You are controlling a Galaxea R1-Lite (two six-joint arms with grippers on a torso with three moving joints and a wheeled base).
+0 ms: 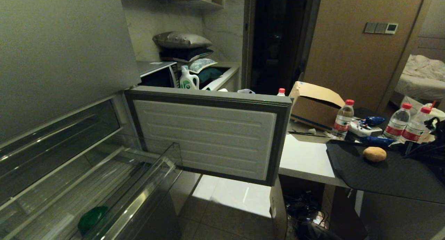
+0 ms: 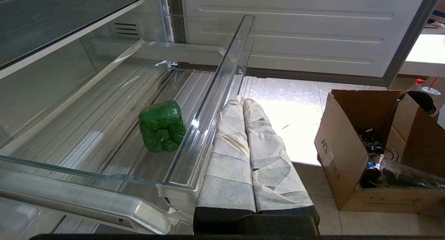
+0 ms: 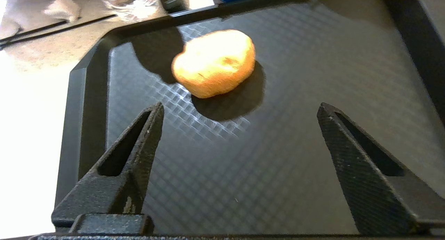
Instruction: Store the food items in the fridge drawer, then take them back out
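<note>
The clear fridge drawer is pulled out at the lower left, and a green pepper lies on its ribbed floor near the tall front lip. The pepper also shows in the head view. A yellow-brown potato rests on a black tray on the counter to the right. My right gripper hovers open over the tray, the potato just beyond its fingertips and untouched. My left gripper, with tape-wrapped fingers, is shut and empty just outside the drawer's front lip.
The lower fridge door stands open between the drawer and the white counter. Water bottles and a cardboard box crowd the counter behind the tray. An open cardboard box of cables stands on the tiled floor.
</note>
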